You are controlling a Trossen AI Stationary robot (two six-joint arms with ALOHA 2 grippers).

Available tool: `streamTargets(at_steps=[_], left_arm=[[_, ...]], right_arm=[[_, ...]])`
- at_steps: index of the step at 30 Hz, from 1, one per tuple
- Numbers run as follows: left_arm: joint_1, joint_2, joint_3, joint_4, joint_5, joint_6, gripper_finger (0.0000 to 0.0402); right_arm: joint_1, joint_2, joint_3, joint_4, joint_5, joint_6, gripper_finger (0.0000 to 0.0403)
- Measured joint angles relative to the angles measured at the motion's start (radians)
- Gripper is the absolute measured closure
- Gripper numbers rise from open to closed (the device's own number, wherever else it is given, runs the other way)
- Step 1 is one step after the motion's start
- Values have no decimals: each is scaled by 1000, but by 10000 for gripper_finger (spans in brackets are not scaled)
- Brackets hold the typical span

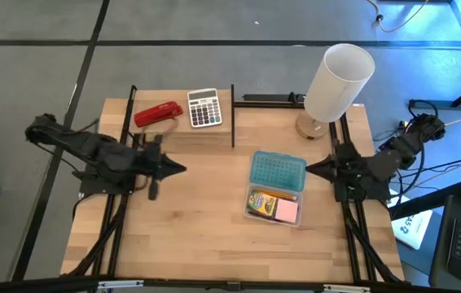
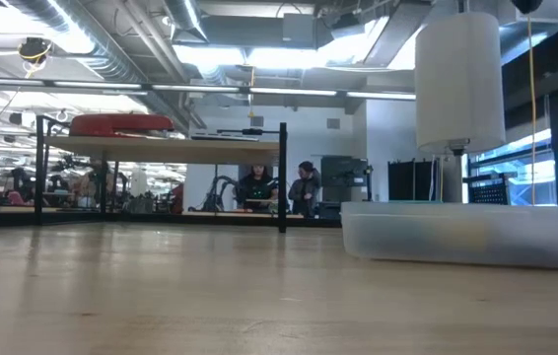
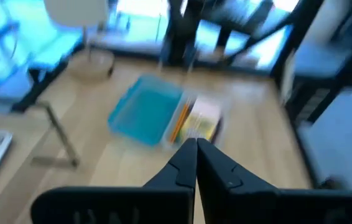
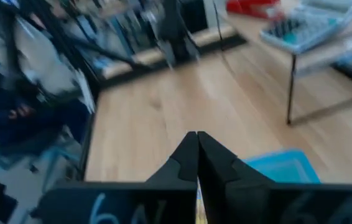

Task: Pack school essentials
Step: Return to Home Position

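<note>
High view is showing left gripper [image 1: 180, 168] at nine o'clock, right gripper [image 1: 310, 169] at three of the blue-lidded plastic box [image 1: 278, 172], both pinched together, empty, clearing its edges.

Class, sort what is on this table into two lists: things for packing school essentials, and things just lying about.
For the job: clear plastic box with blue lid; inside it, yellow crayon box and pink square note pad; left gripper and right gripper, either side, both shut.
Lying about: red stapler and grey calculator on the raised shelf; white lamp with wooden base.
</note>
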Motion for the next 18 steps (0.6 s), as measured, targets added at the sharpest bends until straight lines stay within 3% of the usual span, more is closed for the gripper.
streamTargets(at_steps=[5,10,18], left_arm=[[-21,-234,-224,256,-3,45,401],[-21,-422,-404,370,-10,46,401],[-21,-667,-588,510,-9,138,401]], right_arm=[[0,-140,-152,258,-3,-128,401],[-2,-259,-327,505,-9,-229,401],[-2,-412,-535,681,-9,-232,402]])
